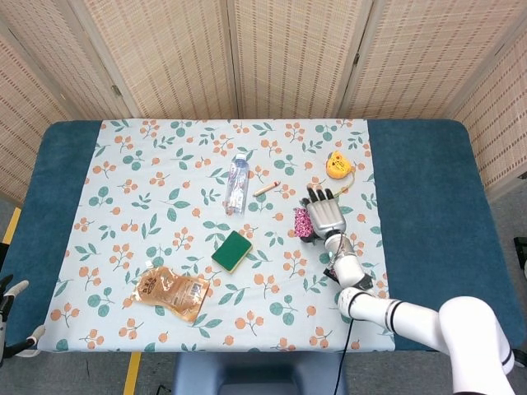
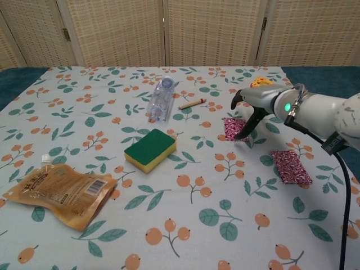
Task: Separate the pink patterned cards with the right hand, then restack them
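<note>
Two pink patterned cards lie apart on the floral cloth. The farther card is partly under my right hand, whose fingers are spread above it with the thumb reaching down at the card's right edge. That hand holds nothing. The nearer card lies flat, to the right of the hand and closer to me; in the head view my forearm hides it. My left hand shows only at the bottom left edge, off the table, with fingers apart and nothing in them.
A clear bottle and a pen lie at the middle back. A green sponge sits centre left and a brown pouch front left. A yellow tape measure is just behind my right hand.
</note>
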{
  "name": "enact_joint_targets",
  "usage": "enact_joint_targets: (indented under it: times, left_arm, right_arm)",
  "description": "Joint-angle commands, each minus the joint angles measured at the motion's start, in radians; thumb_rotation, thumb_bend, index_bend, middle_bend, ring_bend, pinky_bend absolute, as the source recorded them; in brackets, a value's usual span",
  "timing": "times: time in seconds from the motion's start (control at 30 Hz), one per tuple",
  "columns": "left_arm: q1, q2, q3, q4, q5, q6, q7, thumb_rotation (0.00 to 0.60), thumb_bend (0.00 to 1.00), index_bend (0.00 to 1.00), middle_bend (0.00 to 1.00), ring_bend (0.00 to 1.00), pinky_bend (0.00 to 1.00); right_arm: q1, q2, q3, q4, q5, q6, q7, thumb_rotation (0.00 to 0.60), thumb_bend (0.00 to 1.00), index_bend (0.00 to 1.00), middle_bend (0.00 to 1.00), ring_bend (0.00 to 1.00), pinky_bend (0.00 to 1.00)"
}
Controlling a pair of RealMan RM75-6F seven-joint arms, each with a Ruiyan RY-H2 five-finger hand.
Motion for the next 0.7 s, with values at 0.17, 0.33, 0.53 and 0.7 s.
enact_joint_targets:
  times: [0.17,0.33,0.53,0.7]
  left_arm:
    - [-0.001,0.002,-0.001,-0.004,-0.003,-0.005,0.004,0.600,0.25,0.20,0.10,0.13,0.00]
    - [0.000,0.002,-0.001,-0.005,-0.005,-0.006,0.005,0.600,0.25,0.20,0.10,0.13,0.00]
    - [0.001,0.002,-0.002,-0.003,-0.009,-0.009,0.003,0.600,0.25,0.20,0.10,0.13,0.00]
    - [0.000,0.002,-0.002,-0.001,-0.007,-0.009,0.001,0.600,0.25,0.20,0.10,0.13,0.00]
  right_arm:
    - [0.052,-0.036,-0.013,0.060,0.066,-0.031,-0.042,0.423,0.20,0.17,0.03,0.00,0.00]
    - [0.073,-0.043,-0.022,0.075,0.096,-0.034,-0.063,0.422,0.20,0.17,0.03,0.00,0.00]
    - [0.083,-0.047,-0.035,0.085,0.126,-0.038,-0.069,0.423,0.20,0.17,0.03,0.00,0.00]
    - [0.083,-0.045,-0.042,0.085,0.132,-0.034,-0.061,0.421,0.20,0.17,0.03,0.00,0.00]
